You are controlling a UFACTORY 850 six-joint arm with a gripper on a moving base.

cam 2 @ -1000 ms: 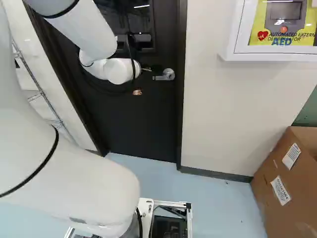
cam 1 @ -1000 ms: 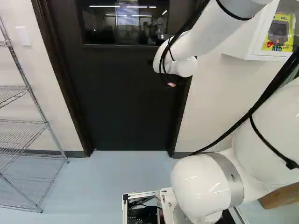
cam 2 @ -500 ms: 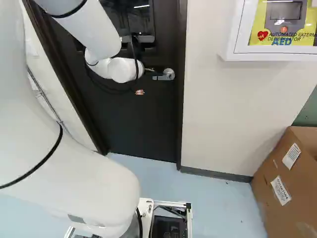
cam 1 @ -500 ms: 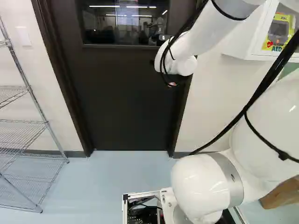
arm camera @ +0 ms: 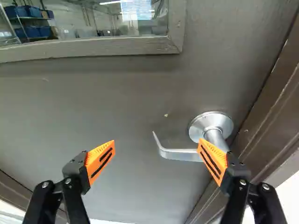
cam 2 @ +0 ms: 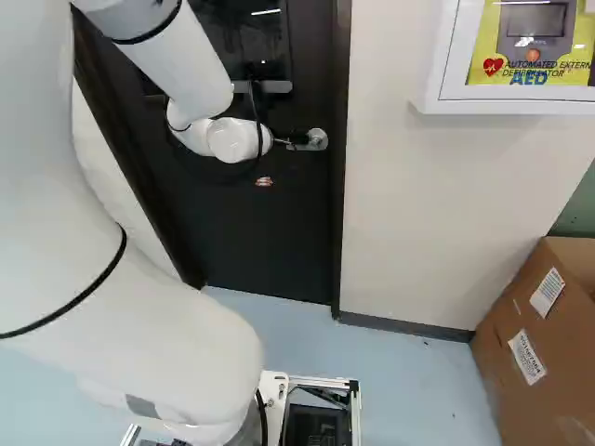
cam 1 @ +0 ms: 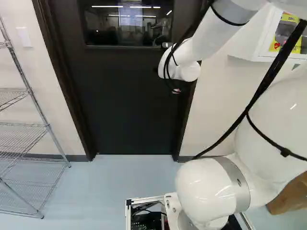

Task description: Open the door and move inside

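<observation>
1. Left base view: the door (cam 1: 129,105) is shut, squarely in the way ahead. The arm's (cam 1: 206,43) big near link and cable (cam 1: 261,86) have swung toward the door since the last frame, while the base hasn't budged. A wire rack (cam 1: 31,92) stands beside the door.
2. Right base view: the gripper (cam 2: 297,138) has edged over to the handle (cam 2: 319,139) — it now covers at most a little of the lever I could see a moment ago. Right of the door hangs a wall box (cam 2: 446,104), with a carton (cam 2: 511,372) on the floor below.
3. Wrist view: the gripper (arm camera: 157,156) is spread wide, nothing gripped. One orange pad (arm camera: 212,161) overlaps the handle's neck — touching or not, I can't tell — and the lever points in between the fingers.
</observation>
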